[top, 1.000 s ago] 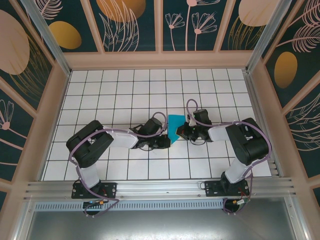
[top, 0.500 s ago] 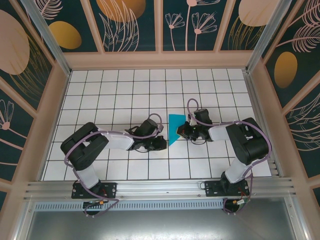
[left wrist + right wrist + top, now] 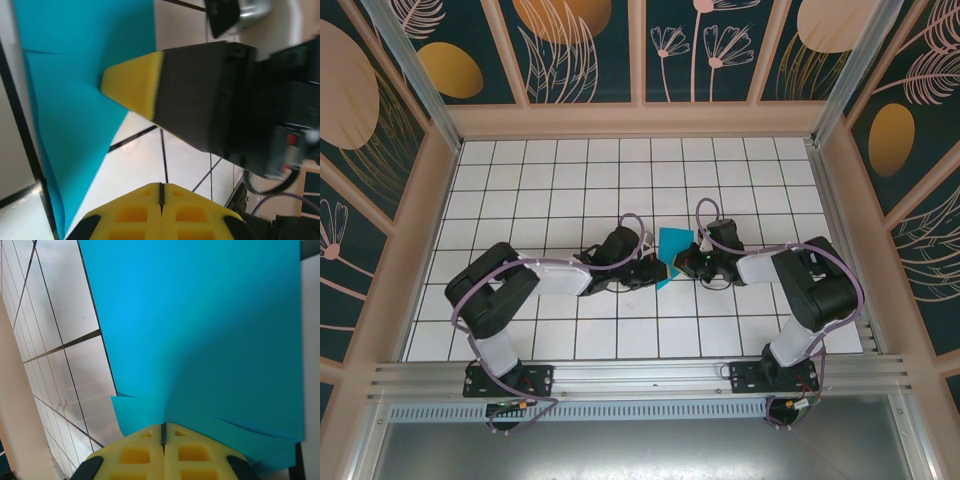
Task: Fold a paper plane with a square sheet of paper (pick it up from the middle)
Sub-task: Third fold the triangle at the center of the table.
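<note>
The teal-blue square sheet of paper [image 3: 671, 246], folded into a narrowing wedge, lies on the tiled floor between my two grippers. In the right wrist view the sheet of paper [image 3: 200, 330] shows overlapping flaps and a crease running up from my right gripper [image 3: 163, 426], which is shut with its tips against the paper. In the left wrist view the paper [image 3: 75, 110] is on the left, and the right gripper's yellow fingertip [image 3: 132, 87] touches it. My left gripper [image 3: 161, 186] is shut and empty, just off the paper's near edge. From above, the left gripper [image 3: 653, 268] and right gripper [image 3: 684, 262] flank the paper.
The white tiled floor [image 3: 570, 180] is walled by a beige rim [image 3: 640, 120] and patterned panels. Both arm bases sit on the metal rail [image 3: 640, 375] at the near edge. Open tiles lie behind and to both sides of the paper.
The left gripper drew back to the left, then returned right to the paper's near tip and closed fully. The right gripper and the paper stayed put.
</note>
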